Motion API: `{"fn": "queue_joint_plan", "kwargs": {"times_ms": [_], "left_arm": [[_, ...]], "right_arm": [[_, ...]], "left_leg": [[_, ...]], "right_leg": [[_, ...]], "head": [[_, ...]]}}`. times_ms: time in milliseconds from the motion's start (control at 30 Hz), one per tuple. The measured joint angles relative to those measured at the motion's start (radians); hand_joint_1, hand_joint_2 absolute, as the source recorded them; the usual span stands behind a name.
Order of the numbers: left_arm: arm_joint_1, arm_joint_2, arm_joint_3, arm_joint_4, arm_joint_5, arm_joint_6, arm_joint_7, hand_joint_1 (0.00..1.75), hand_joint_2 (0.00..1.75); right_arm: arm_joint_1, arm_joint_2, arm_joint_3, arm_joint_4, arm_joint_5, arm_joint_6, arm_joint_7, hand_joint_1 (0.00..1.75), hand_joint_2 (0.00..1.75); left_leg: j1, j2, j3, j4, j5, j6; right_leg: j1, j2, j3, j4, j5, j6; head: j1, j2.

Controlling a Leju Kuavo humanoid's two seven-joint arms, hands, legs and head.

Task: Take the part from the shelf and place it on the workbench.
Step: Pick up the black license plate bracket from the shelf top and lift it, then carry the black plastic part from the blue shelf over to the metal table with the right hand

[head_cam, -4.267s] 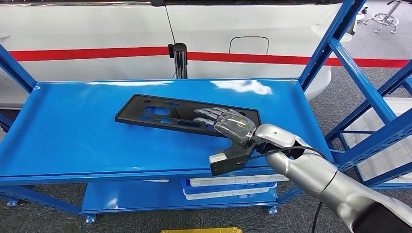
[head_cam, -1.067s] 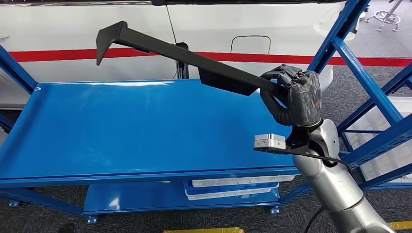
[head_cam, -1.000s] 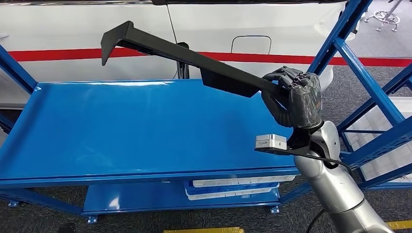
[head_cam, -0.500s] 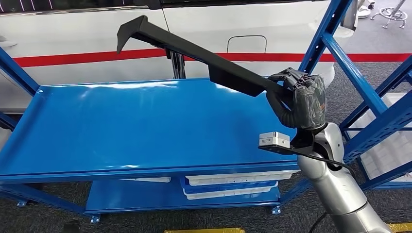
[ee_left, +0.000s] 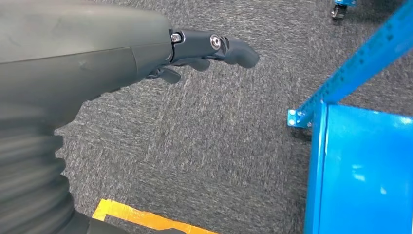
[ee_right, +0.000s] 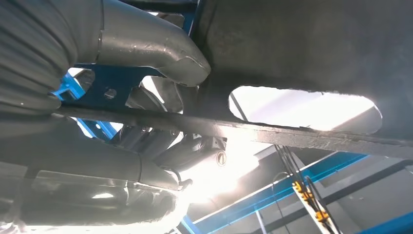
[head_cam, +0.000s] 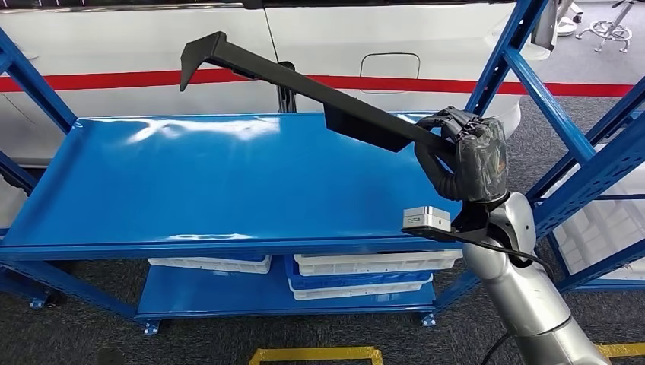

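The right hand [head_cam: 465, 152] holds the long black plastic part [head_cam: 304, 87] by one end, its fingers [head_cam: 449, 122] closed around it, high above the blue metal shelf [head_cam: 190, 175], so placing on the bench is left.
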State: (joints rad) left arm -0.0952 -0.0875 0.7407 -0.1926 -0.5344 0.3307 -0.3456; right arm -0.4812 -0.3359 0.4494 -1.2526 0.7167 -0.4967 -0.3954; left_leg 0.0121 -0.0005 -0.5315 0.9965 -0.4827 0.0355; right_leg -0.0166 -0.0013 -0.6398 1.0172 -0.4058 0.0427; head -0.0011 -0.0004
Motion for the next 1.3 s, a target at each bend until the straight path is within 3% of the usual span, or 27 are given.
{"fn": "queue_joint_plan", "kwargs": {"times_ms": [67,133,167,200,267,333,367,433,467,500,567,633,667,700,733,800,867,900,967,1000,1067,1133,1167,1200,1233,1267,1300], "left_arm": [[-0.002,-0.001,0.000,0.000,0.000,0.000,0.000,0.00,1.75],[-0.003,-0.002,-0.001,0.000,0.000,0.000,0.001,0.00,1.75],[-0.003,-0.002,-0.001,0.000,0.000,0.000,0.001,0.00,1.75],[-0.003,-0.003,-0.001,0.000,0.000,0.000,0.001,0.00,1.75],[-0.003,-0.005,-0.001,0.000,0.000,0.000,0.001,0.00,1.75],[-0.003,-0.006,-0.001,0.000,0.000,0.000,0.001,0.00,1.75],[-0.004,-0.006,-0.001,0.000,0.000,0.001,0.001,0.00,1.75],[-0.003,-0.006,-0.001,0.000,0.000,0.001,0.001,0.00,1.75],[-0.002,-0.006,-0.001,0.000,0.000,0.001,0.001,0.00,1.75],[-0.002,-0.006,-0.001,0.000,-0.001,0.001,0.002,0.00,1.75],[-0.001,-0.006,-0.001,0.000,-0.002,0.001,0.002,0.00,1.75],[-0.002,-0.006,-0.002,0.000,-0.004,0.001,0.002,0.00,1.75],[-0.002,-0.006,-0.002,0.000,-0.005,0.000,0.002,0.00,1.75],[-0.002,-0.006,-0.002,0.000,-0.006,-0.001,0.001,0.00,1.75],[-0.002,-0.006,-0.002,0.000,-0.007,-0.001,0.001,0.00,1.75],[-0.004,-0.006,-0.002,0.000,-0.007,-0.001,0.000,0.00,1.75],[-0.007,-0.006,-0.002,-0.001,-0.008,0.000,0.000,0.00,1.75],[-0.008,-0.006,-0.002,-0.001,-0.008,0.000,-0.001,0.00,1.75],[-0.008,-0.006,-0.002,-0.002,-0.008,0.002,-0.003,0.00,1.75],[-0.009,-0.006,-0.002,-0.002,-0.008,0.004,-0.003,0.00,1.75],[-0.010,-0.007,-0.002,-0.002,-0.007,0.007,-0.005,0.00,1.75],[-0.010,-0.007,-0.001,-0.002,-0.006,0.009,-0.007,0.00,1.75],[-0.009,-0.007,-0.001,-0.002,-0.006,0.011,-0.008,0.00,1.75],[-0.009,-0.007,0.000,-0.002,-0.005,0.012,-0.009,0.00,1.75],[-0.009,-0.008,0.000,-0.002,-0.004,0.013,-0.009,0.00,1.75],[-0.009,-0.009,0.001,-0.002,-0.004,0.014,-0.009,0.00,1.75],[-0.009,-0.010,0.001,-0.002,-0.004,0.014,-0.009,0.00,1.75]], "right_arm": [[0.000,-0.001,-0.002,0.002,0.000,0.000,0.000,1.75,1.75],[0.002,-0.001,-0.002,0.005,0.000,0.000,0.000,1.75,1.75],[0.003,-0.001,-0.002,0.007,0.000,0.000,0.000,1.75,1.75],[0.005,-0.001,-0.002,0.009,0.000,0.000,0.000,1.75,1.75],[0.005,-0.001,-0.003,0.012,0.000,0.000,0.000,1.75,1.75],[0.003,-0.001,-0.003,0.012,0.000,0.000,0.000,1.75,1.75],[0.003,-0.001,-0.004,0.012,0.000,0.000,0.000,1.75,1.75],[0.003,0.000,-0.004,0.012,0.000,0.000,0.000,1.75,1.75],[0.003,0.000,-0.003,0.013,0.000,0.000,0.000,1.75,1.75],[0.002,0.001,-0.003,0.014,0.001,0.001,-0.001,1.75,1.75],[0.001,0.003,-0.002,0.016,0.005,0.005,-0.004,1.75,1.75],[0.001,0.006,-0.002,0.017,0.009,0.008,-0.008,1.75,1.75],[0.001,0.007,-0.002,0.019,0.010,0.008,-0.010,1.75,1.75],[0.002,0.008,-0.002,0.021,0.011,0.008,-0.010,1.75,1.75],[0.002,0.008,-0.002,0.023,0.012,0.008,-0.011,1.75,1.75],[0.003,0.009,-0.003,0.025,0.013,0.008,-0.011,1.75,1.75],[0.003,0.009,-0.004,0.026,0.013,0.008,-0.012,1.75,1.75],[0.003,0.009,-0.004,0.027,0.013,0.008,-0.014,1.75,1.75],[0.006,0.010,-0.005,0.028,0.015,0.006,-0.017,1.75,1.75],[0.009,0.010,-0.005,0.029,0.016,0.005,-0.017,1.75,1.75],[0.013,0.010,-0.006,0.032,0.018,0.004,-0.020,1.75,1.75],[0.016,0.011,-0.007,0.035,0.020,0.004,-0.024,1.75,1.75],[0.018,0.012,-0.007,0.037,0.020,0.004,-0.025,1.75,1.75],[0.019,0.013,-0.007,0.038,0.021,0.004,-0.026,1.75,1.75],[0.020,0.014,-0.007,0.040,0.021,0.004,-0.026,1.75,1.75],[0.020,0.015,-0.007,0.041,0.022,0.004,-0.027,1.75,1.75],[0.020,0.016,-0.007,0.041,0.022,0.004,-0.027,1.75,1.75]], "left_leg": [[0.002,0.004,-0.020,-0.006,0.023,0.016],[0.000,0.004,-0.045,-0.005,0.041,0.020],[-0.001,0.005,-0.058,-0.005,0.051,0.020],[-0.002,0.005,-0.071,-0.004,0.061,0.019],[-0.002,0.004,-0.092,-0.003,0.078,0.014],[-0.005,0.003,-0.105,-0.002,0.094,0.004],[-0.006,0.003,-0.109,-0.001,0.102,-0.002],[-0.009,0.002,-0.115,-0.001,0.118,-0.012],[-0.008,0.000,-0.120,0.001,0.119,-0.017],[-0.007,-0.001,-0.128,0.011,0.105,-0.021],[-0.003,-0.002,-0.155,0.084,0.023,-0.031],[0.000,-0.002,-0.189,0.215,-0.071,-0.041],[0.001,-0.002,-0.198,0.269,-0.091,-0.044],[0.002,-0.002,-0.193,0.297,-0.089,-0.046],[0.003,-0.002,-0.169,0.287,-0.068,-0.046],[0.004,-0.003,-0.072,0.170,-0.024,-0.038],[0.001,-0.004,0.021,0.037,-0.024,-0.027],[-0.002,-0.004,0.042,0.002,-0.032,-0.022],[-0.006,-0.002,0.038,-0.018,-0.023,-0.008],[-0.005,0.001,0.031,-0.023,-0.010,0.001],[-0.001,0.007,0.008,-0.034,0.020,0.018],[-0.003,0.009,-0.021,-0.033,0.044,0.023],[-0.003,0.010,-0.037,-0.032,0.056,0.022],[-0.003,0.011,-0.054,-0.032,0.069,0.020],[-0.003,0.011,-0.069,-0.031,0.081,0.018],[-0.002,0.011,-0.084,-0.030,0.093,0.014],[-0.003,0.011,-0.096,-0.028,0.103,0.010]], "right_leg": [[0.001,0.000,-0.036,0.084,-0.069,-0.012],[0.000,0.000,-0.074,0.216,-0.144,-0.019],[0.000,0.000,-0.079,0.262,-0.160,-0.015],[0.000,0.000,-0.067,0.275,-0.158,-0.006],[0.000,0.000,0.013,0.188,-0.121,0.012],[0.003,0.001,0.116,0.038,-0.108,0.011],[0.006,0.002,0.146,-0.011,-0.110,0.006],[0.013,0.003,0.153,-0.037,-0.112,-0.008],[0.007,0.002,0.146,-0.035,-0.105,-0.016],[0.002,0.001,0.138,-0.034,-0.097,-0.027],[-0.006,-0.002,0.119,-0.034,-0.076,-0.050],[-0.001,-0.003,0.093,-0.033,-0.055,-0.061],[0.000,-0.003,0.080,-0.033,-0.045,-0.061],[0.001,-0.003,0.067,-0.032,-0.035,-0.060],[0.002,-0.003,0.054,-0.030,-0.026,-0.057],[0.002,-0.002,0.034,-0.026,-0.010,-0.050],[0.005,-0.003,0.023,-0.023,0.004,-0.038],[0.005,-0.004,0.020,-0.024,0.011,-0.031],[0.007,-0.006,0.016,-0.029,0.027,-0.016],[0.008,-0.005,0.008,-0.024,0.022,-0.013],[0.010,-0.003,-0.021,0.031,-0.037,-0.020],[0.005,-0.002,-0.055,0.153,-0.128,-0.029],[0.003,-0.002,-0.064,0.216,-0.153,-0.025],[0.001,-0.002,-0.063,0.260,-0.156,-0.015],[-0.001,-0.002,-0.047,0.272,-0.140,-0.001],[-0.004,-0.002,-0.014,0.248,-0.114,0.012],[-0.007,-0.002,0.036,0.189,-0.095,0.020]], "head": [[0.004,0.000],[0.008,0.000],[0.009,0.000],[0.009,0.000],[0.010,0.000],[0.009,0.000],[0.009,0.000],[0.007,0.000],[0.007,0.000],[0.006,0.000],[0.002,0.000],[-0.001,0.000],[-0.001,0.000],[-0.002,0.000],[-0.002,0.000],[-0.002,0.000],[-0.001,0.000],[-0.001,0.000],[0.000,0.000],[-0.001,0.000],[0.004,0.000],[0.008,0.000],[0.010,0.000],[0.011,0.000],[0.013,0.000],[0.013,0.000],[0.014,0.000]]}}
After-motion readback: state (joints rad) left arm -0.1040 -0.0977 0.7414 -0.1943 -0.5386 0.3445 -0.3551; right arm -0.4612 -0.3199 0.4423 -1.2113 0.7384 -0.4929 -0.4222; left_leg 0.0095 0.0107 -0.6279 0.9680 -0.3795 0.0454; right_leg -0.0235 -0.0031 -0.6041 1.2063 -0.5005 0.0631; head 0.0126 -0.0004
